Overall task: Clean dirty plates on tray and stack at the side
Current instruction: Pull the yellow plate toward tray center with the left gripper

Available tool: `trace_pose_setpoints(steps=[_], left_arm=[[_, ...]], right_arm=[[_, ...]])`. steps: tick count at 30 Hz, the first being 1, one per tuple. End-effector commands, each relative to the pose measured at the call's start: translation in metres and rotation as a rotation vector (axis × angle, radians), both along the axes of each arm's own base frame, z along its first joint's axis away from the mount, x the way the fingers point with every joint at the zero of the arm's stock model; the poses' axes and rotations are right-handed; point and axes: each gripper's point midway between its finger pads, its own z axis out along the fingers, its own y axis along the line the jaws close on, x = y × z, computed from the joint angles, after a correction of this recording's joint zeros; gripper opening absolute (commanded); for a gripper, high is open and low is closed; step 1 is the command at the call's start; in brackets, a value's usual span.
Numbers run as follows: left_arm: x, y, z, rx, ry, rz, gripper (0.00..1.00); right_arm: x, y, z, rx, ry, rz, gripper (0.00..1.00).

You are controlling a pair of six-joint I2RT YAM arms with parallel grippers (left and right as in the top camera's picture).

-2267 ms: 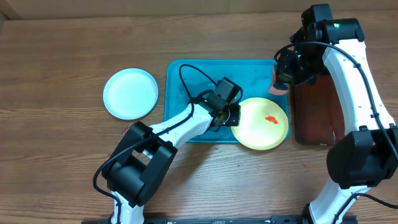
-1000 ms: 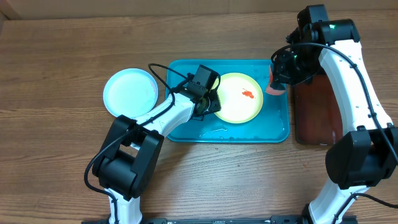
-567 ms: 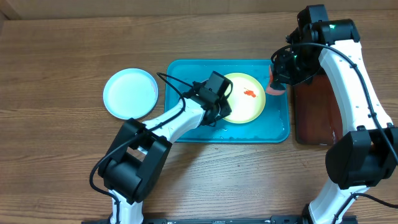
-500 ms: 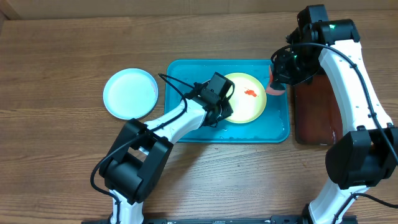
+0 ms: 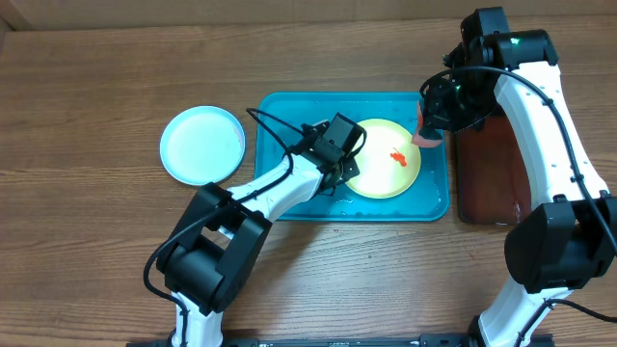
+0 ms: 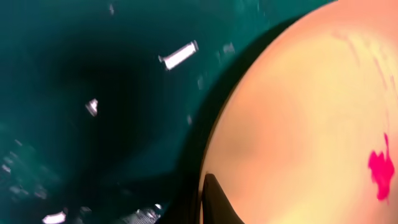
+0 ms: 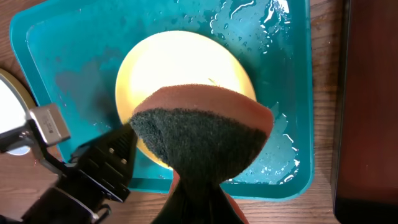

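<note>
A pale yellow-green plate (image 5: 388, 172) with a small red smear (image 5: 395, 156) lies in the right half of the teal tray (image 5: 280, 145). My left gripper (image 5: 345, 170) is shut on the plate's left rim; the left wrist view shows one finger on the plate (image 6: 311, 124) over the tray floor (image 6: 93, 93). My right gripper (image 5: 431, 123) is shut on a sponge (image 7: 199, 134), brown with a dark green scrub face, held above the plate (image 7: 186, 62) near the tray's upper right corner. A light blue plate (image 5: 201, 145) lies on the table left of the tray.
A dark red-black tray (image 5: 492, 173) stands right of the teal tray. Water drops lie on the teal tray's floor (image 7: 273, 37). The left arm's cable loops over the tray's left part.
My left gripper has dragged the yellow-green plate from partly over the tray's lower right edge into the tray, then slid it a little right. The right gripper has stayed still with the sponge.
</note>
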Motion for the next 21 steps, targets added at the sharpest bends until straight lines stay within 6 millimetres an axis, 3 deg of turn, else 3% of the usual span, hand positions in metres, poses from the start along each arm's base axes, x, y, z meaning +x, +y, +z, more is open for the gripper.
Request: trace_pose_setpoints(steps=[1,7,12,14,18,21], left_arm=[[0.019,0.028,-0.012,0.168,-0.071,-0.079,0.04],[0.053,0.027,0.005,0.238,-0.236,-0.272,0.04],[0.069,0.02,0.018,0.314,-0.352,-0.439,0.11],[0.069,0.019,0.018,0.325,-0.359,-0.46,0.18],[0.06,0.011,0.013,0.278,-0.325,-0.496,0.44],[0.046,-0.001,0.008,0.169,-0.266,-0.517,0.46]], right_arm=[[0.001,0.001,0.003,-0.001,-0.017,0.01,0.04],[0.001,0.001,0.003,-0.002,-0.017,0.011,0.04],[0.001,0.001,0.003,-0.002,-0.019,0.011,0.05],[0.001,0.001,0.003,-0.002,-0.019,0.011,0.05],[0.002,0.001,0.003,-0.001,-0.023,0.011,0.05],[0.003,0.001,0.003,-0.001,-0.026,0.011,0.05]])
